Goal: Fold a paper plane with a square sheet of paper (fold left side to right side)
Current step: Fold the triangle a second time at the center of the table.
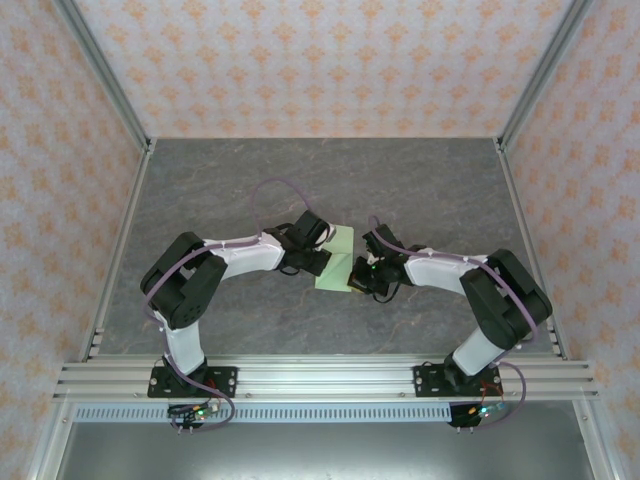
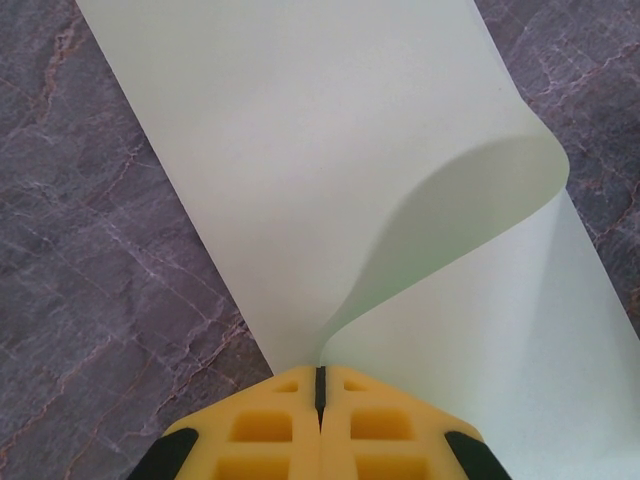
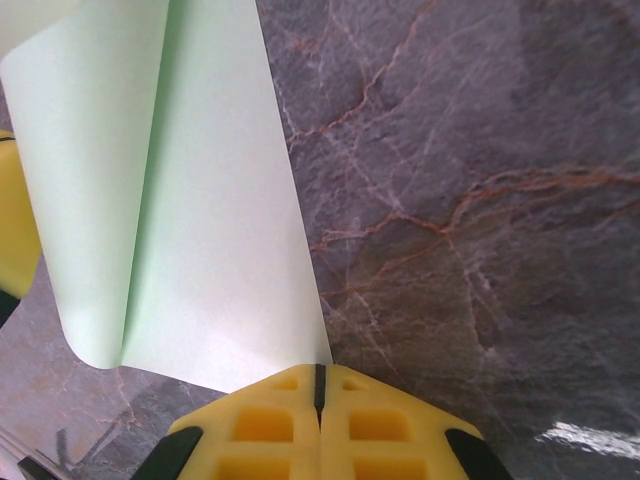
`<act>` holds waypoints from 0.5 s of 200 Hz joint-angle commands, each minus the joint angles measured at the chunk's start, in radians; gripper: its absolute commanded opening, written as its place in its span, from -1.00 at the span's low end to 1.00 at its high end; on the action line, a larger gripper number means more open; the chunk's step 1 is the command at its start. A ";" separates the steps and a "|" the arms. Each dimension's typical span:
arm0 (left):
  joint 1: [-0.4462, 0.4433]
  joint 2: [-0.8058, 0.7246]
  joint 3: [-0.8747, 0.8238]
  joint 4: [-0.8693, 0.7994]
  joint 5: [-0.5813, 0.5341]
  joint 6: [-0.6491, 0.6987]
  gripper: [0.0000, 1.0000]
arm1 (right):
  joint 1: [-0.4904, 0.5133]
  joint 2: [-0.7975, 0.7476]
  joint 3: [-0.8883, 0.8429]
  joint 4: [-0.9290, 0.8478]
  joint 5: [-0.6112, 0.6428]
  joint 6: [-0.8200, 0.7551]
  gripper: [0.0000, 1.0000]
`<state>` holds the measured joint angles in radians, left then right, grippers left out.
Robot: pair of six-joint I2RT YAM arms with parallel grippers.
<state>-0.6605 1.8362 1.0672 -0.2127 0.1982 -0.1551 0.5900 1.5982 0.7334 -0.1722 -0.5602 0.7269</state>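
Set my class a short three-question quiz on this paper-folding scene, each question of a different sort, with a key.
1. True or false: the square sheet of paper lies fully flat on the table.
2. The left gripper is: A wide open; B shut on the paper's edge; C well clear of the paper.
3. Fill in: the sheet is pale ____.
Key: 1 false, part of it curls up; 2 B; 3 green.

**Pale green over veined grey**

The square sheet of paper [image 2: 330,150] is plain pale green, unmarked. My left gripper [image 2: 320,372] and right gripper [image 3: 320,370] are yellow with black trim. The table [image 1: 420,190] is dark grey marble pattern with rusty and white veins. My arms [image 1: 240,252] are white and black with purple cables. The walls [image 1: 320,60] are pale with orange floral motifs.
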 commanded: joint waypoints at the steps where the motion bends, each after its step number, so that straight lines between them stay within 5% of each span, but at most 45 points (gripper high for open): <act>1: 0.006 0.011 0.021 0.002 -0.024 0.023 -1.00 | 0.010 0.020 0.015 -0.055 0.015 -0.018 -0.91; 100: 0.006 0.028 -0.004 0.018 -0.019 0.023 -1.00 | -0.005 -0.106 0.029 0.035 0.028 0.003 -0.90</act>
<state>-0.6605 1.8431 1.0672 -0.2119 0.1982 -0.1547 0.5892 1.5532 0.7334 -0.1703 -0.5571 0.7250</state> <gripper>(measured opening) 0.035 0.062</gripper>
